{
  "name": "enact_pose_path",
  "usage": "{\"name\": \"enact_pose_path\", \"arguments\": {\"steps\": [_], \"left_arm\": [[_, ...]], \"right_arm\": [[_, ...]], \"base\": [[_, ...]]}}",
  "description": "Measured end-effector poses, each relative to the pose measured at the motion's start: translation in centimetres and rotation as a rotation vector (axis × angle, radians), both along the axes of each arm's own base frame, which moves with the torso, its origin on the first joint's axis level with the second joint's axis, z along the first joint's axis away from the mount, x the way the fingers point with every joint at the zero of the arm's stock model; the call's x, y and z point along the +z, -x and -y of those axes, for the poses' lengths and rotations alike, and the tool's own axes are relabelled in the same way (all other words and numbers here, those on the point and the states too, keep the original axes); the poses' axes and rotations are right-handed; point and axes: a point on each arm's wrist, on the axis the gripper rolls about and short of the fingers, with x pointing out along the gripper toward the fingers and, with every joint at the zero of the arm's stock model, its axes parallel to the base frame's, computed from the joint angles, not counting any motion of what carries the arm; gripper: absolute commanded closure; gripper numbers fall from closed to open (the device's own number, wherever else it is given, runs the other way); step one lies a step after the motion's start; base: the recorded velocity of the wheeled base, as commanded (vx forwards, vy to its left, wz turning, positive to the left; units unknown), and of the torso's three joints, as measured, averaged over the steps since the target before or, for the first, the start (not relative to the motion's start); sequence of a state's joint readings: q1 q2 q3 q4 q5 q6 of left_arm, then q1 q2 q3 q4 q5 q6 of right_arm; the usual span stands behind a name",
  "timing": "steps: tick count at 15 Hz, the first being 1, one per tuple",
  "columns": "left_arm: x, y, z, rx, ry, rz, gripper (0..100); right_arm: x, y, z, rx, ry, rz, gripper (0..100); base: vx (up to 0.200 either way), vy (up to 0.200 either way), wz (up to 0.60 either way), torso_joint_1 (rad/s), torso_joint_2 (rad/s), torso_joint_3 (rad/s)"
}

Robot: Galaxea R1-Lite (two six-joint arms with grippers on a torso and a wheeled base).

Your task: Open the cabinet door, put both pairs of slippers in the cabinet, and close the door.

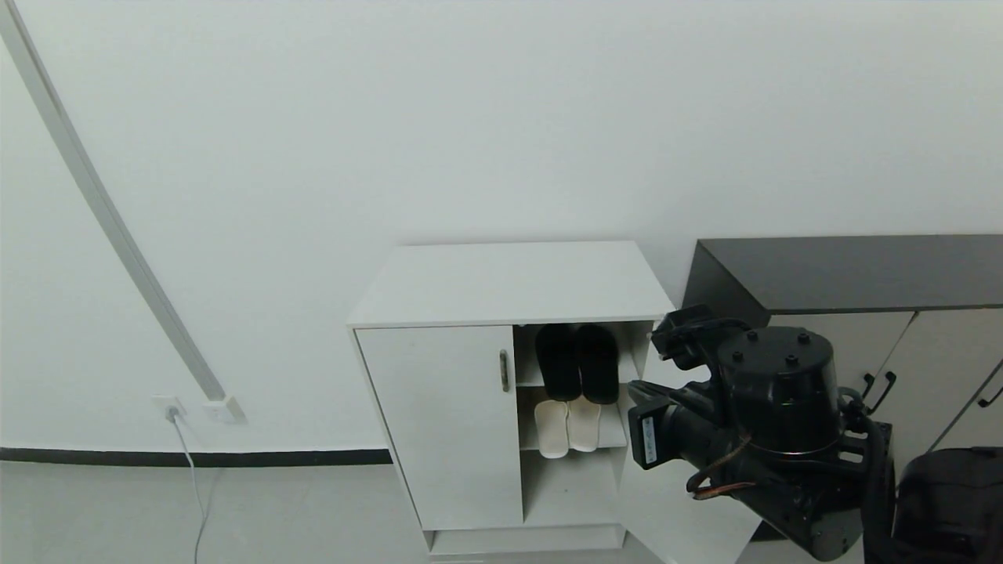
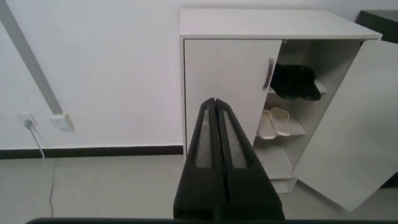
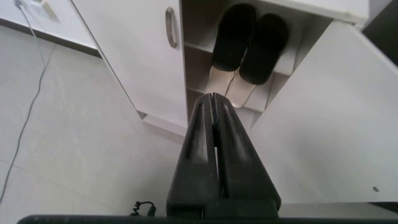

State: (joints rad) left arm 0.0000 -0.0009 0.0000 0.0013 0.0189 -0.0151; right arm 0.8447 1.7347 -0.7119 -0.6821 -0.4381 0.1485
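Cabinet [image 1: 509,282], white and low, stands on the floor against the pale wall, and we read the scene from its left side across. Left of it we see a wall socket [image 1: 168,407] with a cable [image 1: 196,486] hanging to the floor, and a pale conduit [image 1: 102,204] slanting up the wall. The cabinet's left door [image 1: 439,423] is shut, with an upright metal handle [image 1: 505,370] at its inner edge. In the left wrist view our left gripper [image 2: 215,106] is held well back from this door, facing it, its fingers pressed flat together. Right of the handle the compartment is open. On its upper shelf we see the black slippers [image 1: 577,362] side by side, their ends hanging over the shelf's front edge. The white slippers [image 1: 567,427] lie side by side on the shelf just below them. In the right wrist view our right gripper [image 3: 213,99] points at these shelves from near, apart from the slippers, its fingers also pressed together. The right door [image 1: 674,525] is swung wide open, and in the head view the right arm partly hides it. Farthest right, a dark-topped sideboard [image 1: 846,274] stands along the same wall.
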Motion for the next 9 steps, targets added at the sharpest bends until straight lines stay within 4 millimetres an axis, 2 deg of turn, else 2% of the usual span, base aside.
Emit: {"name": "enact_pose_path", "arguments": {"steps": [8,9], "left_arm": [[-0.01,0.0,0.0,-0.001,0.0,-0.001,100],[0.0,0.0,0.0,-0.001,0.0,0.0,100]], "right_arm": [[-0.48,-0.33,-0.25,-0.001,0.009,-0.009,100],[-0.47,-0.4,-0.26,-0.002,0.005,-0.005,100]], "base": [[0.0,0.0,0.0,0.169,-0.36,-0.191],[0.0,0.0,0.0,0.046,-0.08,-0.046]]}}
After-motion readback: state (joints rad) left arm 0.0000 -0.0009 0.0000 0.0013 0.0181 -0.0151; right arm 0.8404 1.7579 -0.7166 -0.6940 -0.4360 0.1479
